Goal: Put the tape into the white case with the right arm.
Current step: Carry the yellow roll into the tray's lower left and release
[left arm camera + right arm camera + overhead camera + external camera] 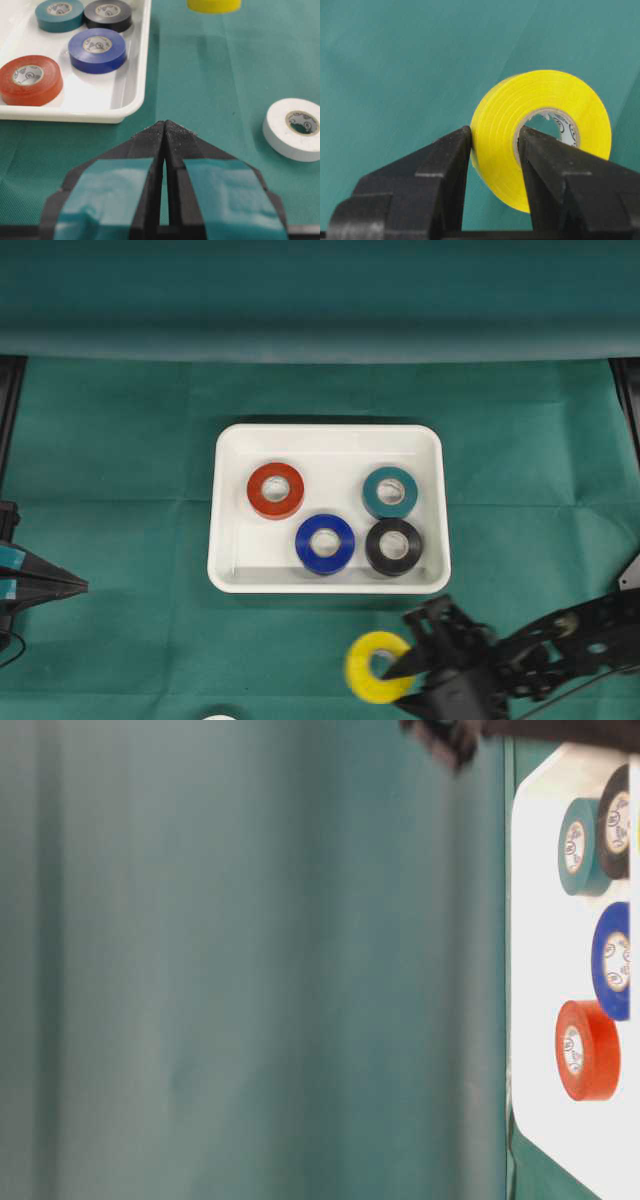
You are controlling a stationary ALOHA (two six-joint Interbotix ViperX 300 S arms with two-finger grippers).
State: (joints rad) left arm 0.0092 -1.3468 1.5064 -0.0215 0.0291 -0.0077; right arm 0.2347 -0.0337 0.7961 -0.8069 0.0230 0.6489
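Right gripper (492, 145) jaws — pinching yellow tape (540, 132)

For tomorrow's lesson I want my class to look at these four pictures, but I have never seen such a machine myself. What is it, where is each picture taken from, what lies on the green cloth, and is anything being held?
It is a robot with two arms, each ending in a two-fingered gripper. One picture looks straight down; one is taken low beside the table and appears turned sideways; the other two come from cameras on the wrists.

On the green cloth sits the white case holding a red roll, a blue roll, a teal roll and a black roll. A white roll lies loose on the cloth.

The right gripper pinches the yellow roll through its wall, one finger in the hole, just outside the case. The left gripper is closed and empty.
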